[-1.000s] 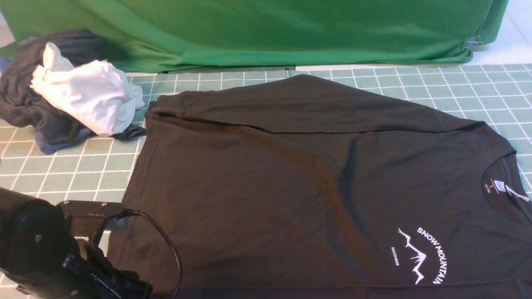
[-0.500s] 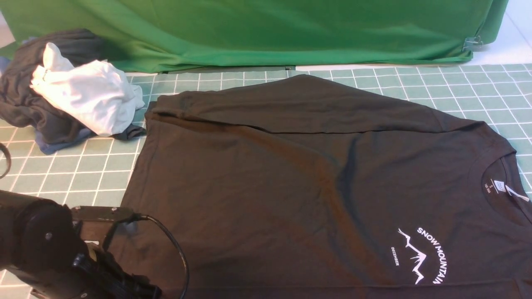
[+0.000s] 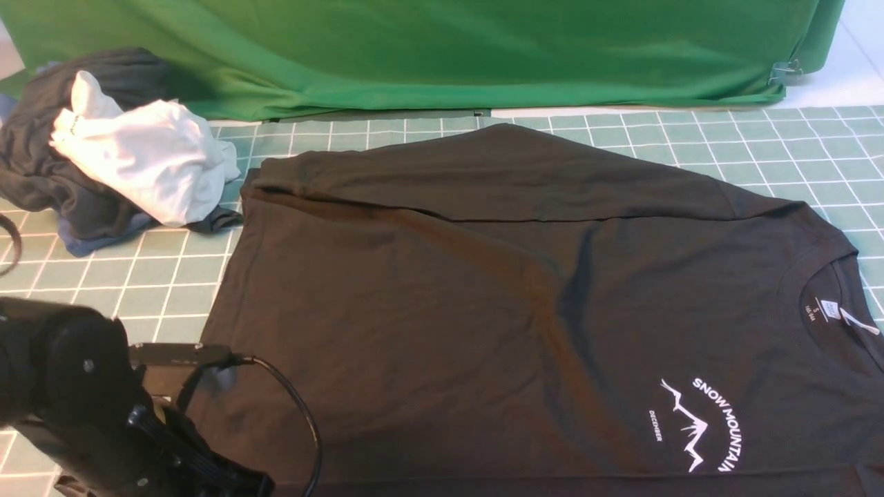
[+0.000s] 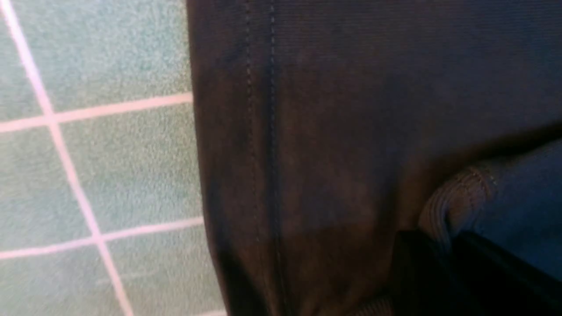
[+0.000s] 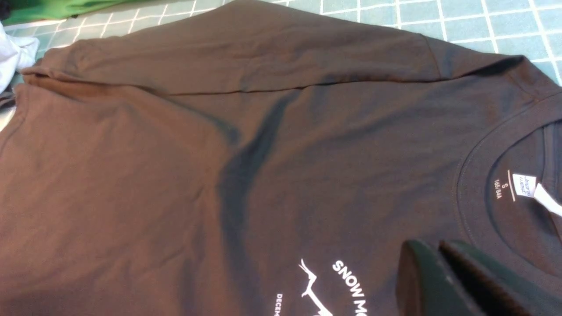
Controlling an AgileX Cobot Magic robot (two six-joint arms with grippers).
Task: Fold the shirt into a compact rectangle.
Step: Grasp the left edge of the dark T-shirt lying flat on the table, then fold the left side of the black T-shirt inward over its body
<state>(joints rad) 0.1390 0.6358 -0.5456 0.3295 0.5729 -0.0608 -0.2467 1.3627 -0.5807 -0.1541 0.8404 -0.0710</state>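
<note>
Our left gripper (image 4: pixel 443 237) is pinching the sleeve cuff of the shirt (image 3: pixel 449 310) near the front left corner of the table (image 3: pixel 103 276). We are holding our right gripper (image 5: pixel 432 250) pressed together above its chest.

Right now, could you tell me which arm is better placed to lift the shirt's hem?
Left: the left fingers pinch bunched fabric at the sleeve cuff by the shirt hem; the right fingers are shut near the collar, empty.

All 3 cams share the shirt (image 3: pixel 483 310): front sees most of it, left wrist hugs the hem (image 4: pixel 263 153), right wrist farther off.
</note>
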